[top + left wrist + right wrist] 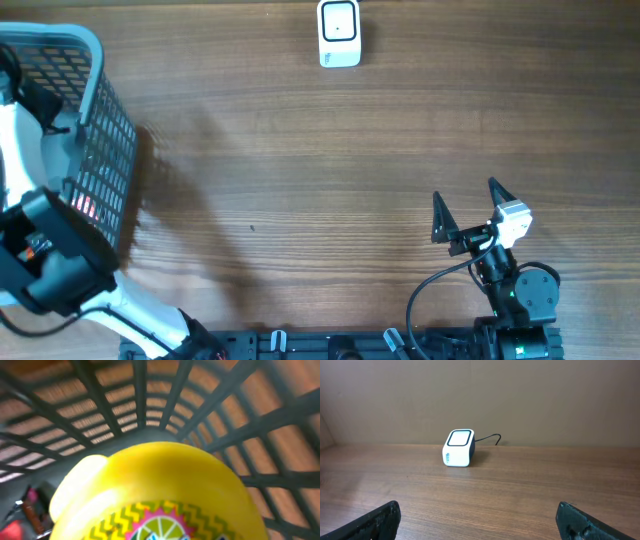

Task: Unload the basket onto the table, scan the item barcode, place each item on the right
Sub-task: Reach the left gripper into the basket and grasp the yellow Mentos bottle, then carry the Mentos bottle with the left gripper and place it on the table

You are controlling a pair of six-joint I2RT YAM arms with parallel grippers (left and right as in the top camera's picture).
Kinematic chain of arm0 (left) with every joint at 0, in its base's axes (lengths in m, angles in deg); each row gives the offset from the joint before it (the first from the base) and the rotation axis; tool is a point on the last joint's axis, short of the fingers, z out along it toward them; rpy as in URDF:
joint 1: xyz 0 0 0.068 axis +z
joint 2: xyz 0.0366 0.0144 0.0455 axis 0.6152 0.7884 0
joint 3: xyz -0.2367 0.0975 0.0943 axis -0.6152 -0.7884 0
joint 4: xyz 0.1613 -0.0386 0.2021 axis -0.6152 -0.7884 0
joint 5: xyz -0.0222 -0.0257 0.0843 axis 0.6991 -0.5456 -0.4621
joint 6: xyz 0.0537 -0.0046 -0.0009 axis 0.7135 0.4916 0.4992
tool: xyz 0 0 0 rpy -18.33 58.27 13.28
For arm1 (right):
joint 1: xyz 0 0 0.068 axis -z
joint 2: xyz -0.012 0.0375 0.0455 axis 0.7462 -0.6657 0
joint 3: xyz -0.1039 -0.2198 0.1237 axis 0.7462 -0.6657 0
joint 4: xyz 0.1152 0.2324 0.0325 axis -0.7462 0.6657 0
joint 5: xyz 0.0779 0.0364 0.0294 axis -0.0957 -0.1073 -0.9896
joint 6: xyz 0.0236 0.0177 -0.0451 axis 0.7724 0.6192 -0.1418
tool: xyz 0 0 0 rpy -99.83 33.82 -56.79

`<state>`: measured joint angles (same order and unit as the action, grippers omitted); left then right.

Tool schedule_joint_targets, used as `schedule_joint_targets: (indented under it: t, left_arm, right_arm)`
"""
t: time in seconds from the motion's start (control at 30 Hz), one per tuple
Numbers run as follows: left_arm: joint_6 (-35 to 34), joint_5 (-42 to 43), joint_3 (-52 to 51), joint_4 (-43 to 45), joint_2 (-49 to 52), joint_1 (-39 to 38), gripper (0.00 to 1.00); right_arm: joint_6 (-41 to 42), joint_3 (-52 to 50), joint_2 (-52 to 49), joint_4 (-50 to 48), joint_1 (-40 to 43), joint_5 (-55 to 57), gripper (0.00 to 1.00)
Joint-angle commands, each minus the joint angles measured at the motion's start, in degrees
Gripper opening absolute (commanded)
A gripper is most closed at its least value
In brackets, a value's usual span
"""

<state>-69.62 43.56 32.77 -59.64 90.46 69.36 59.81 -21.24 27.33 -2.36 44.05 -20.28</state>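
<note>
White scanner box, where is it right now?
The scanner sits at the top middle of the overhead view, to the right of the basket and far ahead of the open right tool.

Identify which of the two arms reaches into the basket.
The left arm: it reaches into the grey mesh basket, close to a yellow item. The right gripper stands open, far from it.

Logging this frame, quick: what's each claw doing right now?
Left claw: inside the basket, yellow item close against its camera; gripping that item.
Right claw: open, empty.
</note>
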Motion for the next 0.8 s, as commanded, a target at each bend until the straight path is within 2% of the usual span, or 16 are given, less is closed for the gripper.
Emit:
schedule_joint_targets:
  t: [0.0, 0.23, 0.43, 0.47, 0.63, 0.77]
  left_arm:
    - [0.1, -0.9, 0.1, -1.2, -9.2, 0.2, 0.38]
    - [-0.1, 1.6, 0.1, -4.7, -24.6, 0.2, 0.39]
    - [-0.1, 14.7, 0.1, -5.0, -35.3, 0.2, 0.42]
    - [-0.2, 22.0, 0.1, -4.9, -37.9, 0.2, 0.44]
    - [-0.6, 29.9, 0.1, -5.1, -39.7, -2.0, 0.45]
    - [-0.5, 30.6, 0.1, -5.9, -39.2, -10.5, 0.46]
  right_arm:
    - [1.0, -0.1, 0.4, -0.3, -0.3, 0.5, 1.0]
    - [1.0, -0.1, 0.4, -0.3, -0.3, 0.5, 1.0]
    - [1.0, -0.1, 0.3, -0.3, -0.3, 0.5, 1.0]
    - [1.0, -0.1, 0.3, -0.3, -0.3, 0.5, 1.0]
    - [1.0, -0.1, 0.3, -0.3, -0.3, 0.5, 1.0]
    - [1.0, -0.1, 0.3, -0.3, -0.3, 0.5, 1.0]
